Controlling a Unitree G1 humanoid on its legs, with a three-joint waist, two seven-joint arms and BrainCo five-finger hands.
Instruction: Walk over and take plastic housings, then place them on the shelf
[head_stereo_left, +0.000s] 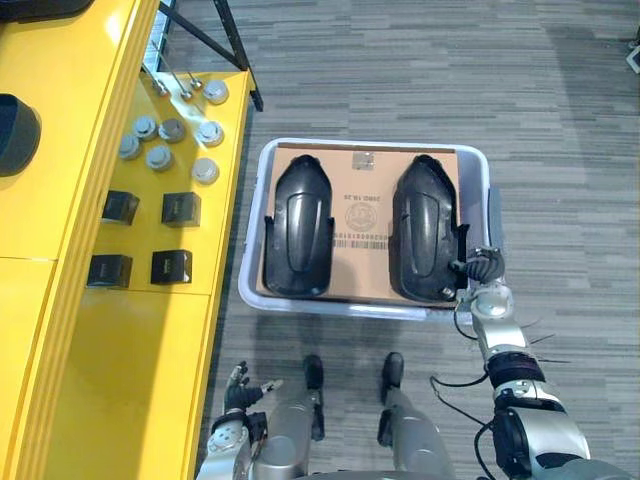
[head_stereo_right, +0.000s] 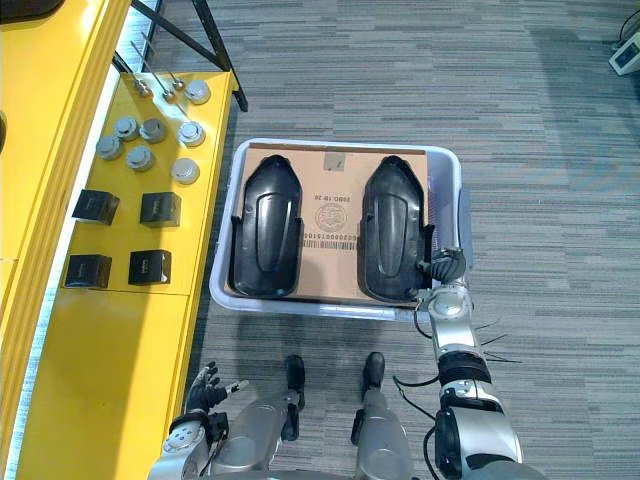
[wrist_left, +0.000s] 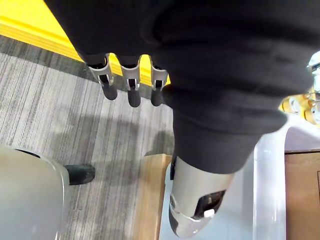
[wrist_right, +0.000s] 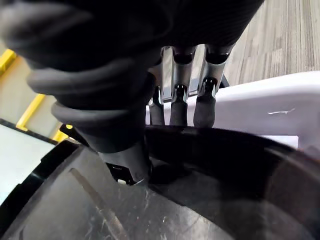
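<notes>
Rim of right housing (head_stereo_left: 425, 228) — glossy black, domed, scuffed — is pinched by right hand (head_stereo_left: 483, 266); left hand (head_stereo_left: 240, 388) is held loosely open, empty.

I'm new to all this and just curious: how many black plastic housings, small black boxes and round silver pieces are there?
Black plastic housings: 4
Small black boxes: 4
Round silver pieces: 7
Total: 15

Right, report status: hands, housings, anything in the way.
Right hand pinching right housing at its rim, in the bin. Left hand open, low beside yellow shelf. Left housing untouched. Small parts on shelf.
</notes>
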